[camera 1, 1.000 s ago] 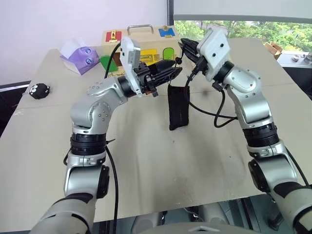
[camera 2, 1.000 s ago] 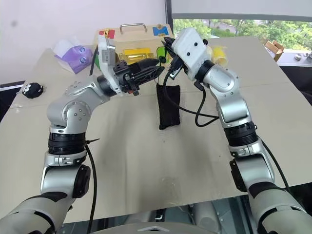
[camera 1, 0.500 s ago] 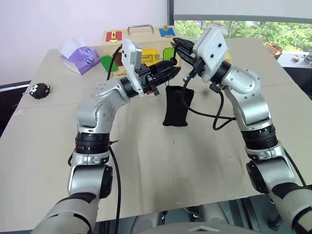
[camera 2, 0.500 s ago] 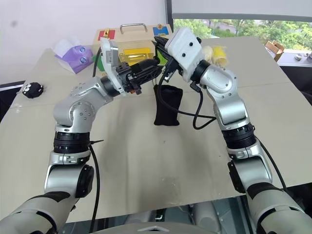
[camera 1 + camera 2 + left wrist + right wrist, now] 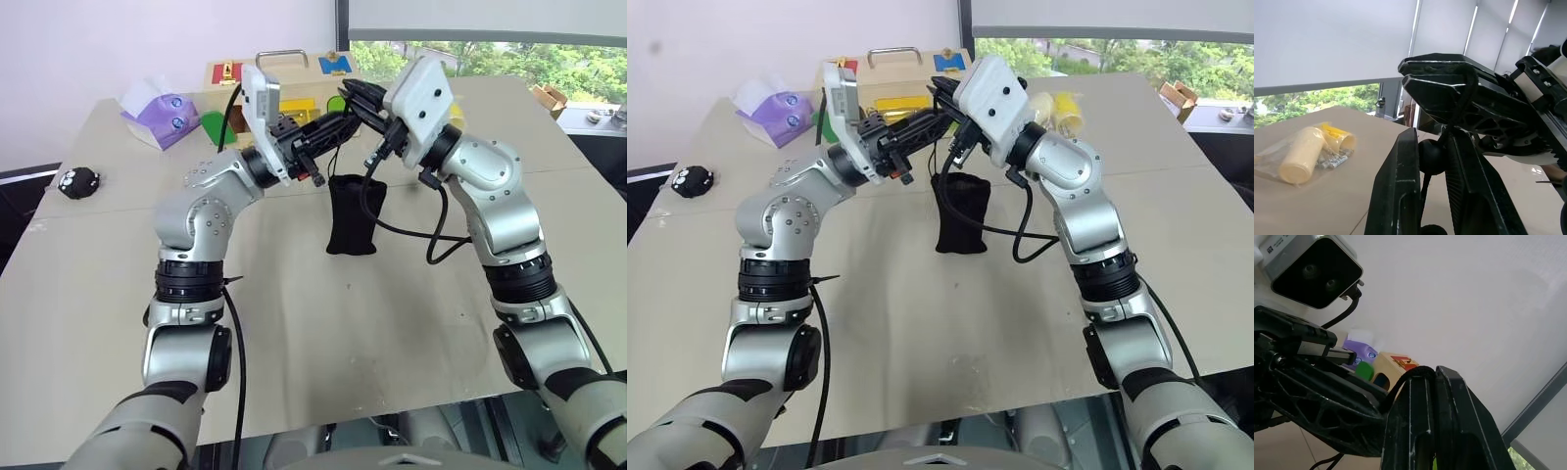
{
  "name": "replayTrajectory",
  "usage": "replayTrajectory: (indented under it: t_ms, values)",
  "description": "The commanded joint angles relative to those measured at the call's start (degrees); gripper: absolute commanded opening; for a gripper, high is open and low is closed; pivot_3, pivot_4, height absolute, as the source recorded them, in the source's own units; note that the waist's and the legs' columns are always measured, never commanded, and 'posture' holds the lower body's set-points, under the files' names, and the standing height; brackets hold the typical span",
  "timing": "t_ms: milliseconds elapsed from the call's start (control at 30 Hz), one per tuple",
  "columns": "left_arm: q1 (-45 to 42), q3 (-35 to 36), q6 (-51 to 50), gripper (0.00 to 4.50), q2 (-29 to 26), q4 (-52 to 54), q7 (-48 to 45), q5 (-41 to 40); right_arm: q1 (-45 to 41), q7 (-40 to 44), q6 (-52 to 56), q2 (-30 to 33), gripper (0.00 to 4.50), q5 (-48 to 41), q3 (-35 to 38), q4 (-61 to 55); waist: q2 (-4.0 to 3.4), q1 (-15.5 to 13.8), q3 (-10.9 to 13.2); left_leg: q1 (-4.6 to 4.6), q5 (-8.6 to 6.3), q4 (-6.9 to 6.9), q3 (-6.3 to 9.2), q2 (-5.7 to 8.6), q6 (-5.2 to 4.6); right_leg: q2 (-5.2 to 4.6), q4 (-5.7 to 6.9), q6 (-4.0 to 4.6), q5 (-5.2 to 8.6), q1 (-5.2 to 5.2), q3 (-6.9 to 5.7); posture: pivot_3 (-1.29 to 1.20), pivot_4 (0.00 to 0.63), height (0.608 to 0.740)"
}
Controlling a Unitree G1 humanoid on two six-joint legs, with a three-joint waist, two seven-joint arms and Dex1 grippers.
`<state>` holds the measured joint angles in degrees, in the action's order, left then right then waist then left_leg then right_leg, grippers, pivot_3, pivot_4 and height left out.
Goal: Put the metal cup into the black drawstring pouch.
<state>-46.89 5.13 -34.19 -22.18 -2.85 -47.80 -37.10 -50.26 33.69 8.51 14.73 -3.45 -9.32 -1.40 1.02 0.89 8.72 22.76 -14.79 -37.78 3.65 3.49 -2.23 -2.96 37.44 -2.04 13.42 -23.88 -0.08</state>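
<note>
The black drawstring pouch (image 5: 353, 215) hangs by its thin cord just over the table (image 5: 323, 343), its neck gathered and its body bunched. My right gripper (image 5: 351, 91) is shut on the cord above the pouch. My left gripper (image 5: 341, 119) reaches in from the left just beneath it, its fingers closed on the cord at a small round black bead (image 5: 1432, 156). In the left wrist view the right gripper's closed fingers (image 5: 1449, 78) cross right above my left fingertips. The metal cup is hidden from view.
A wooden toy box (image 5: 294, 83) with a metal handle stands at the back of the table. A purple tissue pack (image 5: 157, 111) lies back left, a small round black toy (image 5: 78, 181) far left, and a clear bag of yellow parts (image 5: 1063, 106) back right.
My left gripper has risen to the right gripper and closed on the cord. The pouch has shifted a little left and hangs shorter and more bunched than a second ago.
</note>
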Motion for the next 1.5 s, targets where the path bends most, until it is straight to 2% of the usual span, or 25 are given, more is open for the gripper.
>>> replayTrajectory:
  t_ms: [33, 233, 333, 433, 600, 633, 667, 767, 833, 1000, 1100, 1200, 1267, 1367, 1500]
  values:
    - [0.40, -1.73, 1.50, 0.15, -0.96, 0.80, -0.01, 2.97, -1.72, -2.29, -2.50, -0.72, 0.00, 0.12, 1.74, -2.28, 0.00, -0.01, 0.00, 0.00, 0.00, 0.00, 0.00, 0.00, 0.00, 0.00, 0.00, 0.00, 0.00, 0.00, 0.00, 0.00, 0.150, 0.740]
    - [4.12, -7.71, 4.76, 0.15, -3.04, -3.91, -0.39, 11.98, -9.46, -16.05, -11.55, -2.80, 0.00, 2.13, 10.19, 2.06, -0.01, 0.02, 0.00, 0.00, 0.00, 0.01, -0.05, 0.01, 0.01, 0.02, 0.10, 0.00, 0.00, -0.11, 0.07, 0.00, 0.150, 0.740]
    - [5.99, -9.17, 6.88, 0.15, -2.74, -7.02, -0.64, 14.50, -12.87, -19.95, -13.57, -2.89, 0.00, 0.85, 13.78, 3.13, 0.06, -0.10, -0.04, 0.00, 0.01, 0.01, -0.03, 0.01, 0.01, 0.02, 0.11, 0.00, 0.00, -0.12, 0.04, 0.00, 0.150, 0.740]
    - [6.97, -10.23, 9.36, 0.15, -2.35, -8.53, -1.48, 15.98, -13.93, -19.63, -13.32, -3.25, 0.00, -1.66, 14.36, 2.44, 0.03, -0.01, -0.02, 0.01, 0.00, 0.02, -0.08, 0.02, 0.01, -0.01, 0.09, 0.01, 0.00, -0.11, 0.08, 0.00, 0.150, 0.740]
    - [7.66, -8.50, 8.96, 0.15, -0.91, -5.38, -3.64, 12.19, -11.09, -15.69, -9.63, -3.82, 0.00, -4.21, 10.91, -0.25, 0.03, 0.11, -0.02, 0.02, 0.00, 0.06, -0.09, 0.01, 0.00, -0.01, 0.08, 0.00, 0.00, -0.13, 0.09, 0.00, 0.150, 0.740]
    - [7.87, -7.92, 8.53, 1.15, -0.67, -4.22, -4.04, 11.03, -10.39, -14.54, -8.64, -3.99, 0.00, -5.12, 10.28, -0.93, 0.03, 0.16, -0.02, 0.03, 0.00, 0.06, -0.09, 0.00, 0.00, 0.00, 0.08, 0.00, 0.00, -0.14, 0.10, 0.00, 0.150, 0.740]
    - [8.07, -7.27, 8.01, 1.50, -0.38, -3.15, -3.94, 10.04, -9.71, -13.32, -7.49, -4.05, 0.00, -6.10, 9.70, -1.78, 0.01, 0.18, -0.01, 0.03, 0.00, 0.06, -0.09, 0.00, 0.00, 0.00, 0.08, 0.00, 0.00, -0.14, 0.10, 0.00, 0.150, 0.740]
    - [8.91, -4.58, 4.27, 2.93, 0.29, 0.50, -4.09, 4.89, -7.75, -10.68, -4.51, -3.93, 0.00, -8.38, 8.44, -4.51, 0.01, 0.13, -0.01, 0.03, 0.00, 0.07, -0.07, -0.01, 0.00, 0.01, 0.10, 0.00, 0.00, -0.14, 0.09, 0.00, 0.150, 0.740]
    - [10.27, -2.97, 0.57, 2.93, -0.47, 3.83, -4.66, 1.12, -6.13, -9.01, -2.08, -3.59, 0.00, -10.20, 8.06, -6.58, 0.02, 0.12, -0.01, 0.04, 0.00, 0.05, -0.06, -0.01, -0.01, 0.01, 0.11, 0.00, 0.00, -0.14, 0.08, 0.00, 0.150, 0.740]
    - [16.04, -0.57, -6.90, 2.93, -7.04, 11.39, -7.94, -4.88, 0.46, -5.31, 7.78, 0.13, 0.00, -15.20, 8.36, -13.26, 0.01, 0.10, -0.01, 0.01, 0.00, 0.01, -0.06, -0.03, -0.02, -0.01, 0.14, 0.00, 0.00, -0.10, 0.09, 0.00, 0.150, 0.740]
    - [21.84, 0.64, -7.53, 2.93, -12.67, 12.94, -8.99, -3.61, 6.29, -1.08, 11.86, 4.73, 0.00, -17.27, 7.24, -17.76, 0.01, 0.06, -0.01, 0.01, 0.00, 0.03, -0.06, -0.03, -0.02, -0.01, 0.12, 0.01, 0.01, -0.11, 0.09, 0.00, 0.150, 0.740]
    - [28.04, 1.50, -3.92, 3.00, -16.15, 11.20, -9.38, -0.13, 11.86, 0.07, 16.51, 6.81, 0.92, -20.08, 7.01, -21.12, -0.02, -0.01, -0.01, -0.01, 0.00, 0.10, -0.06, -0.04, -0.02, 0.00, 0.10, 0.02, 0.01, -0.12, 0.10, 0.00, 0.150, 0.740]
    - [32.19, 1.35, -1.49, 3.00, -17.13, 11.72, -9.85, 1.51, 16.14, 1.87, 18.09, 8.79, 1.83, -20.89, 7.02, -22.35, -0.02, -0.10, -0.01, -0.06, -0.01, 0.12, -0.06, -0.06, -0.02, 0.00, 0.10, 0.03, 0.02, -0.11, 0.10, 0.00, 0.150, 0.740]
    - [39.46, 0.93, 2.14, 3.00, -16.65, 13.97, -8.32, 4.20, 23.86, 5.48, 17.68, 12.00, 1.83, -22.54, 9.43, -22.01, -0.01, -0.45, -0.01, -0.06, -0.02, 0.15, -0.06, -0.06, -0.04, -0.04, -0.01, 0.03, 0.02, -0.03, 0.09, 0.00, 0.150, 0.740]
    - [46.41, 1.61, 10.76, 3.00, -14.11, 14.41, -4.02, 9.84, 34.82, 14.76, 11.02, 16.58, 1.83, -24.25, 14.51, -14.31, -0.03, -1.16, -0.01, -0.04, -0.14, 0.24, -0.05, -0.04, -0.23, -0.12, -0.36, 0.02, 0.01, 0.12, 0.05, 0.00, 0.150, 0.740]
